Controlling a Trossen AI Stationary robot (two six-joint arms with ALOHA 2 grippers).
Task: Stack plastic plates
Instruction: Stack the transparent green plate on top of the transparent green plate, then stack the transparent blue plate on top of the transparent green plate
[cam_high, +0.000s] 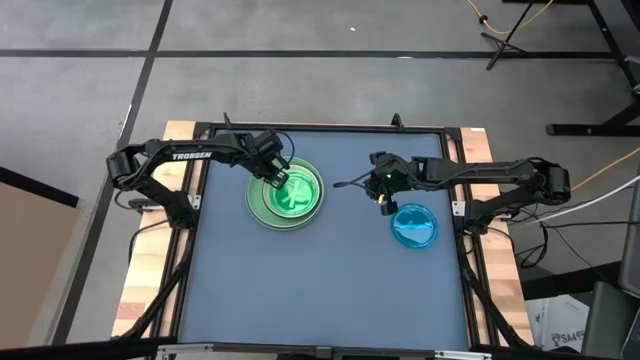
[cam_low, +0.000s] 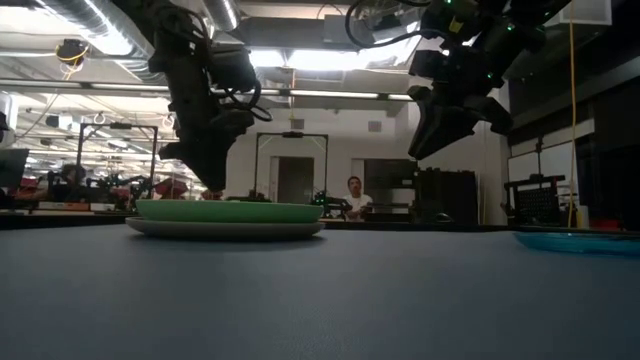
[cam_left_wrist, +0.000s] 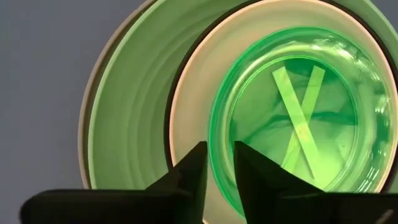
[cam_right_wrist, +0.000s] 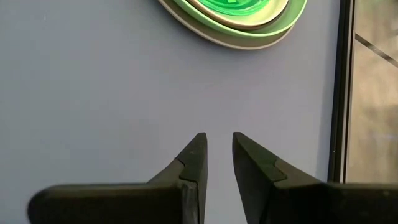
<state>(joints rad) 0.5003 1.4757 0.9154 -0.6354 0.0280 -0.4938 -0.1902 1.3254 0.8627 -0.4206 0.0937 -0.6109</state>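
Observation:
A stack of plates (cam_high: 287, 193) sits left of the table's middle. A large grey plate (cam_left_wrist: 84, 146) is at the bottom, then a light green one (cam_left_wrist: 124, 124), a dark rim, a white plate (cam_left_wrist: 193, 93) and a small translucent green plate (cam_left_wrist: 298, 112) on top. The blue translucent plate (cam_high: 413, 226) lies flat on the table's right. My left gripper (cam_left_wrist: 219, 155) hangs low over the stack's far-left edge, narrowly open, its fingers straddling the small green plate's rim. My right gripper (cam_high: 385, 203) hovers above the table between stack and blue plate, narrowly open and empty. My left gripper comes from above, pointing down, with one finger inside and one outside the small green plate's rim (cam_left_wrist: 213, 140). The plate lies flat in the white plate. I cannot tell whether the fingers touch the rim.
The table's blue-grey mat (cam_high: 320, 290) is bare across its near half. A dark raised frame (cam_right_wrist: 341, 93) borders the mat. A person (cam_low: 352, 195) sits in the room far behind the table.

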